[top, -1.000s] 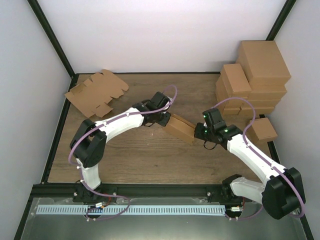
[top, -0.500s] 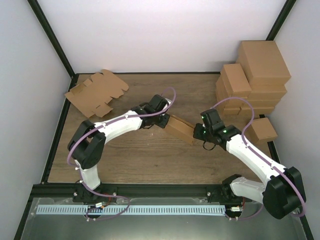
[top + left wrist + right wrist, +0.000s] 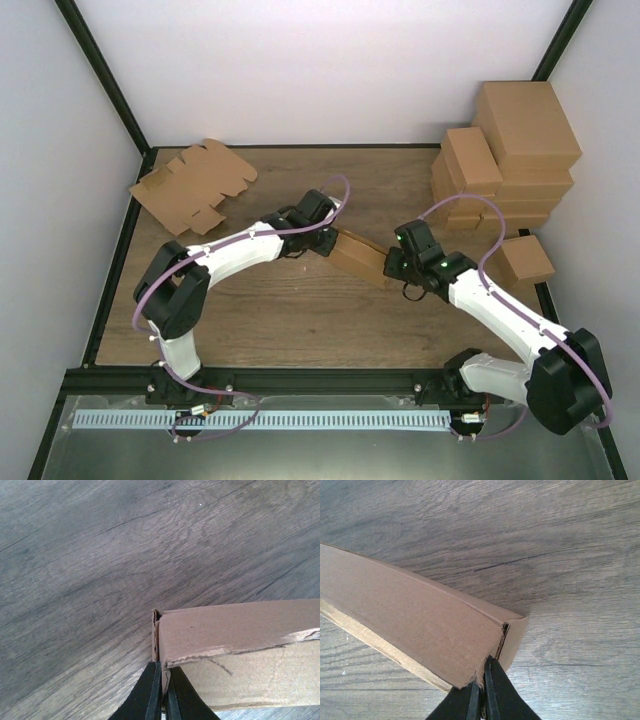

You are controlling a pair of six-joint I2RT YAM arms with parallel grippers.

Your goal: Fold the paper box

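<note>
The paper box (image 3: pixel 360 256) is a small brown cardboard box held between both arms near the table's middle. My left gripper (image 3: pixel 332 243) is shut on the box's left end wall; in the left wrist view its fingers (image 3: pixel 150 695) pinch the thin cardboard edge of the box (image 3: pixel 240 630). My right gripper (image 3: pixel 392 270) is shut on the right end wall; in the right wrist view its fingers (image 3: pixel 497 695) clamp the wall beside the box's corner (image 3: pixel 420 625). The box is tilted, lower toward the right.
A pile of flat notched cardboard blanks (image 3: pixel 192 185) lies at the back left. Stacked brown cartons (image 3: pixel 505 155) stand at the back right, with one small carton (image 3: pixel 524 260) nearer the right arm. Black frame rails edge the wooden table (image 3: pixel 270 310).
Both grippers and the box have stayed almost in place. The left grip is unchanged; the right gripper has closed from slightly open to shut.
</note>
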